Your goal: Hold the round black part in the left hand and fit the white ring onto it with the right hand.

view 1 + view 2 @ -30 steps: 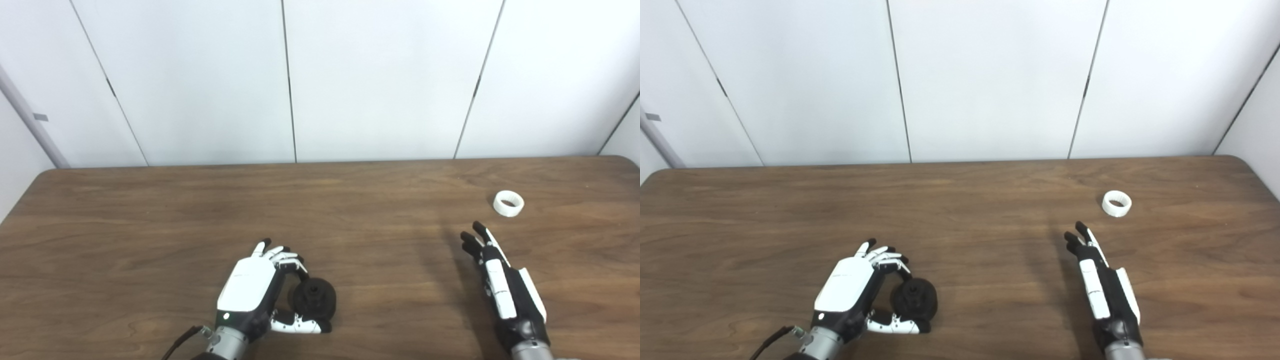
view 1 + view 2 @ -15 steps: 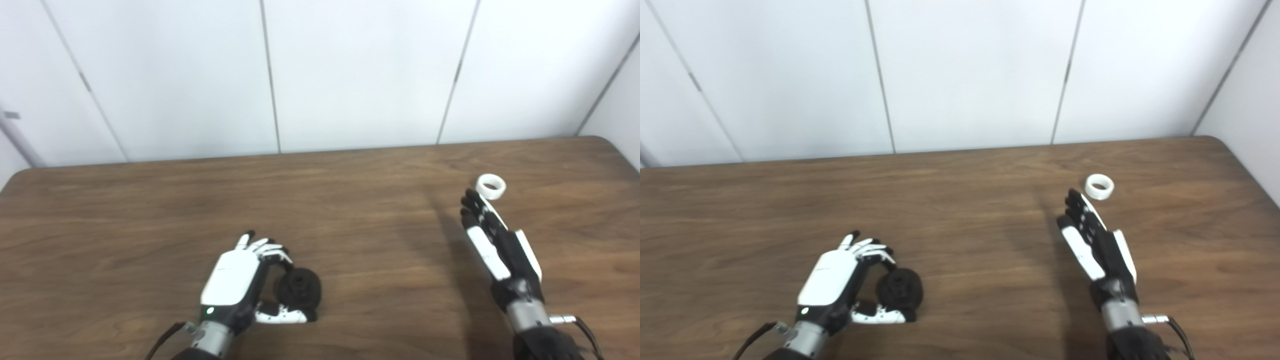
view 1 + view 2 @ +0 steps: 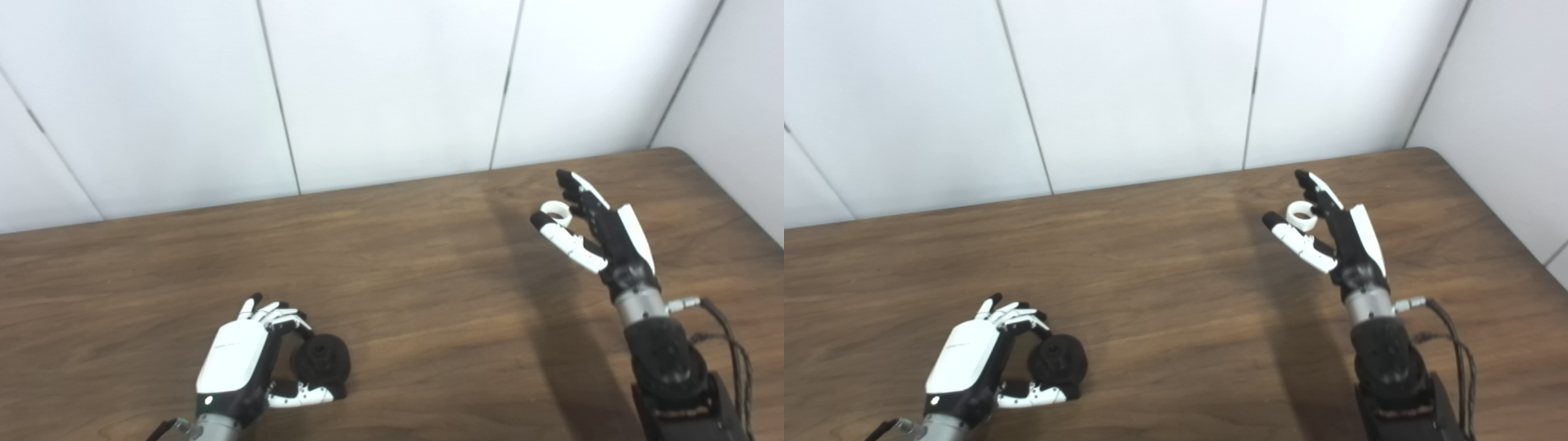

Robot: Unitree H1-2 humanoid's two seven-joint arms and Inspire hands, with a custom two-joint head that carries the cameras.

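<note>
The round black part point(image 3: 321, 361) rests on the wooden table point(image 3: 398, 263) near the front left. My left hand point(image 3: 236, 361) is shut on it, fingers curled over its top and thumb along its near side. The white ring point(image 3: 556, 211) lies on the table at the far right. My right hand point(image 3: 591, 229) is open above it with the thumb spread to the left. The ring shows in the gap between thumb and fingers, and nothing is gripped. The right eye view shows the same ring point(image 3: 1300, 215) and black part point(image 3: 1058, 361).
A white panelled wall point(image 3: 392, 92) stands behind the table. The table's rounded right corner point(image 3: 686, 156) and right edge lie close to my right hand. Black cables point(image 3: 732, 349) trail from the right forearm.
The camera has turned toward the right. My right hand has reached forward to the white ring and spread its thumb beside it. My left hand stays on the black part.
</note>
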